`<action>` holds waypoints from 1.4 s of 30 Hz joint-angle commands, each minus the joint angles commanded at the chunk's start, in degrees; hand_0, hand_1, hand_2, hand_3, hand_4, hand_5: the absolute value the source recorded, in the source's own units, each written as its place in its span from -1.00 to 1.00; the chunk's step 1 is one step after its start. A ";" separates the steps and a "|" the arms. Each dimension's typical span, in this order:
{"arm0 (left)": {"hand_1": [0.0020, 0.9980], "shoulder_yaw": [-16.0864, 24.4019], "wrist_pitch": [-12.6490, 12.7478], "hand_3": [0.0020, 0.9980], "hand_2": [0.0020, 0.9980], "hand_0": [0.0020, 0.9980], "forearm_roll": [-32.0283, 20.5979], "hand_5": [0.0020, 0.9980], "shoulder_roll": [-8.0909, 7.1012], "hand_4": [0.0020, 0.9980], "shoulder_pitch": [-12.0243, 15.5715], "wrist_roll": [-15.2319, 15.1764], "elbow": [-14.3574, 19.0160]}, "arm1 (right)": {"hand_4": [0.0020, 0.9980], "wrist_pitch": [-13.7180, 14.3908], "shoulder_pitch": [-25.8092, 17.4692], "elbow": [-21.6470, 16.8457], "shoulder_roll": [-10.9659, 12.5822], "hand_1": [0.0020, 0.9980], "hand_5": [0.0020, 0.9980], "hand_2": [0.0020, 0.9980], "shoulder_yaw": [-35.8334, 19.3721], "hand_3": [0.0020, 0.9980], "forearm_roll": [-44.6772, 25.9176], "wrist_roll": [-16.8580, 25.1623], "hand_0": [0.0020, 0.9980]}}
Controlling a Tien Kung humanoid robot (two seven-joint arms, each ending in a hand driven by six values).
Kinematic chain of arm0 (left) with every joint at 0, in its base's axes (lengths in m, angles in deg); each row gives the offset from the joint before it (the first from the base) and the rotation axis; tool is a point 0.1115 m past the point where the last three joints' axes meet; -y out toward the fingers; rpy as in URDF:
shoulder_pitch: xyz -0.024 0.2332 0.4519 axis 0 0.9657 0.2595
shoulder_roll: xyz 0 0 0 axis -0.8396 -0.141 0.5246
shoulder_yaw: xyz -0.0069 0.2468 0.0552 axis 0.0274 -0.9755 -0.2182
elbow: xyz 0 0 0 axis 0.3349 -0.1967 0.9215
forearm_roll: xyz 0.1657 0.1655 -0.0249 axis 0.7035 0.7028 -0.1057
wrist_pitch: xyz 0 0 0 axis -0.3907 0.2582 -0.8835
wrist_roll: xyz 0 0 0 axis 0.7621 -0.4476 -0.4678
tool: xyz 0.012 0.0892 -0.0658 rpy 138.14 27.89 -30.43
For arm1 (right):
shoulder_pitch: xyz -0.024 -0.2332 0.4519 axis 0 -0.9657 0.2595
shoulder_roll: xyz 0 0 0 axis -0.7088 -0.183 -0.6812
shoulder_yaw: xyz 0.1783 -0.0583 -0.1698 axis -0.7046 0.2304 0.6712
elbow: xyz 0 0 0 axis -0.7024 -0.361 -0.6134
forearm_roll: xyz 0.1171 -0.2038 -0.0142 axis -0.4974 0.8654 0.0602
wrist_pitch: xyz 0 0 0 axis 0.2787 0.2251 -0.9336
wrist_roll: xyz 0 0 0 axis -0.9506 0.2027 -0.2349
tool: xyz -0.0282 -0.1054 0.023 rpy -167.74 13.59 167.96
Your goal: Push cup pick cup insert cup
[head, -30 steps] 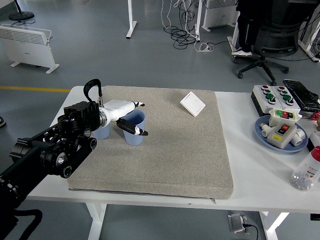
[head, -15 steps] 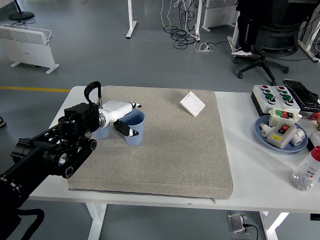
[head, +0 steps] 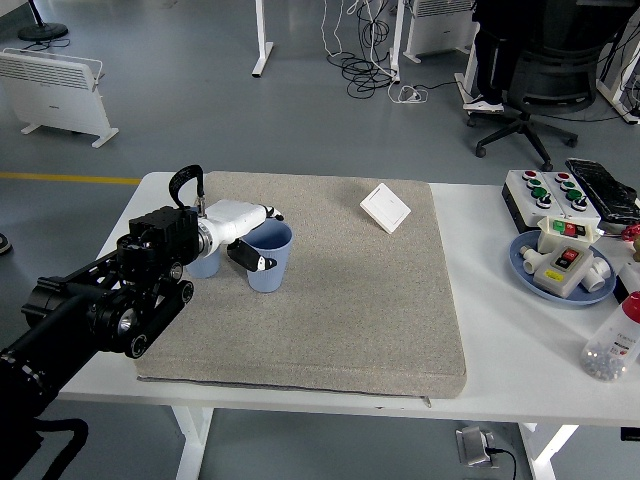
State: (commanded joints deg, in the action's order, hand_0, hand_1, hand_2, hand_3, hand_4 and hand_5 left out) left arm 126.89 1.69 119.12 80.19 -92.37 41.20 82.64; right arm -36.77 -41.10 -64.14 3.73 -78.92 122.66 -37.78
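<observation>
Grey workshop floor, a white heater and tangled cables fill the far background, and nearer stands a white tabletop (head: 500,215) mostly covered by a grey felt mat (head: 350,290). On the mat's left part stands an upright blue cup (head: 268,258), open end up. Just left of it, partly hidden behind the black arm, a second, paler blue cup (head: 204,262) also stands on the mat, close beside the first.

One robot hand, the left (head: 248,232), reaches in from the left. Its white palm lies over the near cup's left rim, and its dark-tipped fingers (head: 256,263) curl around the cup's left wall, with at least one finger seeming to dip over the rim. It looks closed on this cup, though the far-side contact is hidden. The cup's base appears to rest on the mat, so no lift shows yet. No right arm is visible.

As for progress, I judge the two cups already brought side by side, so the pushing looks done, and the picking is at the grasp stage. Left to do: raise the grasped cup, carry it over the paler one, and nest it inside.

Well to the right lie a white switch plate (head: 385,208), a button box (head: 548,190) and a blue plate (head: 530,275) carrying parts, all apart from the work.
</observation>
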 joint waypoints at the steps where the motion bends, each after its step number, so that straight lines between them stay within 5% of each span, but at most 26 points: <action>1: 0.28 -0.04 0.01 0.51 0.47 0.16 0.05 -0.56 -0.02 0.23 0.01 -0.02 0.03 | -0.85 0.00 0.01 0.00 -0.01 0.26 -0.12 0.25 -0.02 0.12 0.00 0.00 0.51; 21: 0.23 2.24 -0.72 0.40 0.38 0.14 -3.34 -0.59 -2.03 0.18 1.81 0.17 4.17 | -0.85 -0.01 -0.55 0.00 -0.18 0.26 -0.11 0.25 0.03 0.12 -0.15 0.01 0.51; 42: 0.20 3.10 -0.33 0.28 0.31 0.06 -3.27 -0.63 -2.41 0.14 2.70 -0.77 4.51 | -0.85 0.01 -1.15 0.00 -0.28 0.26 -0.12 0.26 0.28 0.12 -0.14 -0.05 0.50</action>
State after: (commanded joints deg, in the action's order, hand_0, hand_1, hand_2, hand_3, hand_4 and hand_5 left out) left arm 129.99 1.36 115.85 77.78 -89.66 40.43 87.14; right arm -36.76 -42.25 -64.14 3.45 -78.64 122.52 -37.83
